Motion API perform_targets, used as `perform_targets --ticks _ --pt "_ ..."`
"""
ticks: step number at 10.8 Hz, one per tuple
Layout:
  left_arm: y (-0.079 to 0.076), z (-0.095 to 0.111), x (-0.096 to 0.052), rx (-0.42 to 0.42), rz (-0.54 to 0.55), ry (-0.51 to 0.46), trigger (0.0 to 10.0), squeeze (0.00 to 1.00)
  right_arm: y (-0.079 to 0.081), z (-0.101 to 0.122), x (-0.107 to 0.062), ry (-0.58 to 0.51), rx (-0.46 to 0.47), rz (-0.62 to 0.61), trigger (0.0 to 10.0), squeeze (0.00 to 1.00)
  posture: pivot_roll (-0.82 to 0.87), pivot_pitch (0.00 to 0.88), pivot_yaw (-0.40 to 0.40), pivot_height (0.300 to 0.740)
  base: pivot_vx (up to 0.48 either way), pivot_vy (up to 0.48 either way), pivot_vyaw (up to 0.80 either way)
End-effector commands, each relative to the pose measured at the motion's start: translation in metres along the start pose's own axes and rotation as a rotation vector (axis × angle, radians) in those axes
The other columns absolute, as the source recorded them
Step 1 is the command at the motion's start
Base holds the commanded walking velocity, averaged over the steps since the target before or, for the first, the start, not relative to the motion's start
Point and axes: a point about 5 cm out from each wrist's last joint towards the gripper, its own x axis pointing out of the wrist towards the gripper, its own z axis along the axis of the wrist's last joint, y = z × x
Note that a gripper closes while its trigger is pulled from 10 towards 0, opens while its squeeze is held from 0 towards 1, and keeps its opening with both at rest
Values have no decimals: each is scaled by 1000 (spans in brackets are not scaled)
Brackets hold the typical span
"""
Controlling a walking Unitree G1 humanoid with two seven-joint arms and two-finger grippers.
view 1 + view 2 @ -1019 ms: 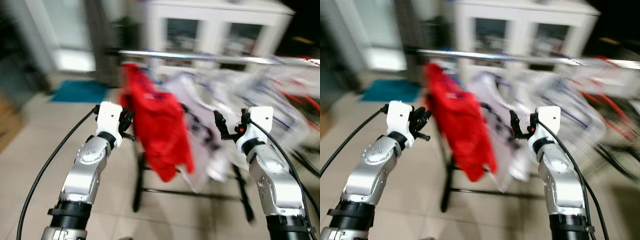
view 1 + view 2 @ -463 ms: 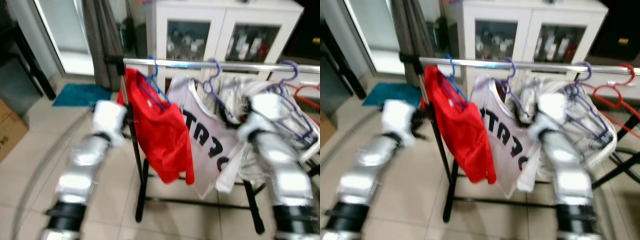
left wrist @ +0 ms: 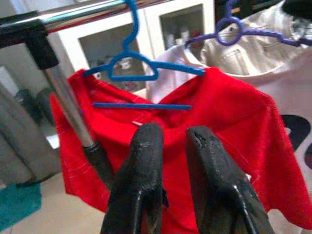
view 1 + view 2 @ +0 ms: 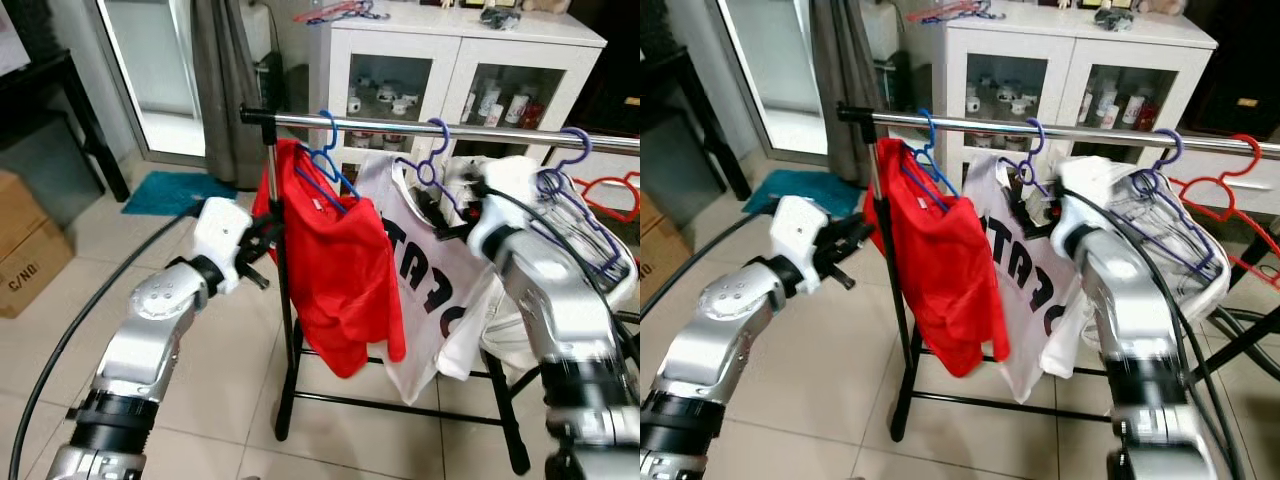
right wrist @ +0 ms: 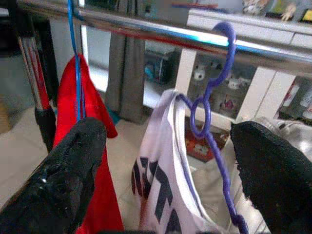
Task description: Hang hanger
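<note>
A metal rail [image 4: 400, 124] carries a blue hanger [image 4: 330, 165] with a red shirt [image 4: 340, 270]. Beside it a purple hanger [image 5: 209, 107] holds a white printed shirt [image 4: 430, 300]. Further right, another purple hanger [image 4: 570, 190] bears a pale garment, and a bare red hanger [image 4: 1230, 200] hangs at the far end. My left gripper [image 4: 262, 240] is shut and empty, just left of the rack's upright, facing the red shirt [image 3: 219, 126]. My right gripper [image 5: 168, 134] is open, raised in front of the white shirt's hanger without touching it.
A white glass-door cabinet [image 4: 450, 50] stands behind the rack, with spare hangers [image 4: 340, 12] on top. The rack's black feet [image 4: 285, 420] rest on the tiled floor. A cardboard box [image 4: 25, 250] and a teal mat [image 4: 175, 190] lie to the left.
The blurred, shifting picture has steadied, so the camera moved. My right gripper has come up closer to the white shirt's purple hanger. The left gripper stays by the upright.
</note>
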Motion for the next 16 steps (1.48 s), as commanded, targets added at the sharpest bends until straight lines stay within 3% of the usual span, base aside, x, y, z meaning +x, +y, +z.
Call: perform_targets --ticks 1,2,4,5,6,7,12,13,15,16 --pt "2 2 3 22 -6 1 10000 0 -3 3 3 11 11 -3 10000 1000 -25 0 19 740 0 0 0" --pt "0 4 4 19 -16 -2 10000 0 -2 7 11 4 34 -7 10000 1000 -25 0 19 740 0 0 0" --pt "0 4 4 20 -41 4 10000 0 -3 13 28 -7 -60 -95 10000 1000 -27 0 24 740 0 0 0" --pt "-2 4 5 6 -77 6 10000 0 -13 10 37 61 14 -157 10000 1000 -37 0 31 740 0 0 0" --pt "-7 5 5 -36 -129 2 10000 212 -14 9 42 88 64 -130 10000 729 -37 0 31 740 0 0 0" --pt "-15 7 4 -60 -215 4 10000 1000 -9 14 52 80 97 -71 10000 0 -41 0 38 740 0 0 0" --pt "-19 6 2 5 -249 40 10000 1000 -7 21 66 77 174 -43 10000 0 -20 0 25 740 0 0 0" --pt "-21 5 1 5 -261 51 10000 1000 -4 22 67 88 148 -20 10000 0 -23 0 26 740 0 0 0" --pt "-21 4 1 13 -268 55 10000 1000 0 30 69 82 117 81 10000 0 -32 0 26 740 0 0 0" --pt "-20 5 3 19 -266 52 10000 1000 5 31 68 119 94 199 10000 0 -39 0 26 740 0 0 0"
